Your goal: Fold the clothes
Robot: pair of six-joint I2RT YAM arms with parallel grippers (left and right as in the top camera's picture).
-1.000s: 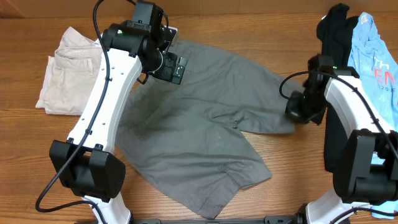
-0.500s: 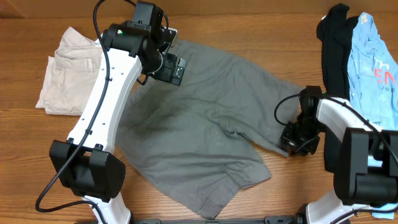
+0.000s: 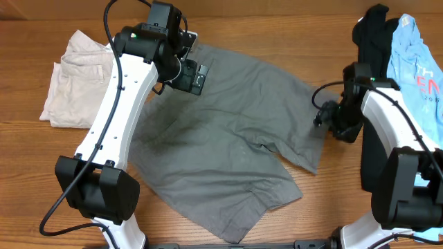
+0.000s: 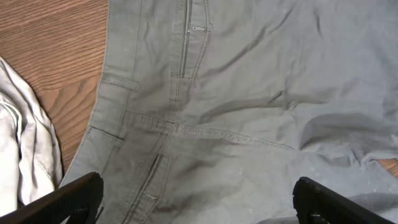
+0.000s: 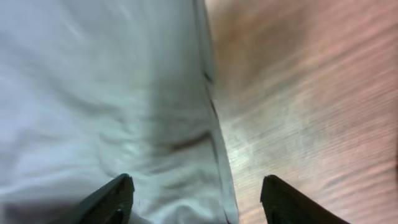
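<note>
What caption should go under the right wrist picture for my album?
Right tool, open, above the edge of the grey shorts on the wooden table.

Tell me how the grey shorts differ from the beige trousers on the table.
The grey shorts lie spread open and flat in the middle; the beige trousers sit folded in a compact pile at the left edge. The shorts cover far more table than the trousers. Both are cloth garments on the wooden table.
</note>
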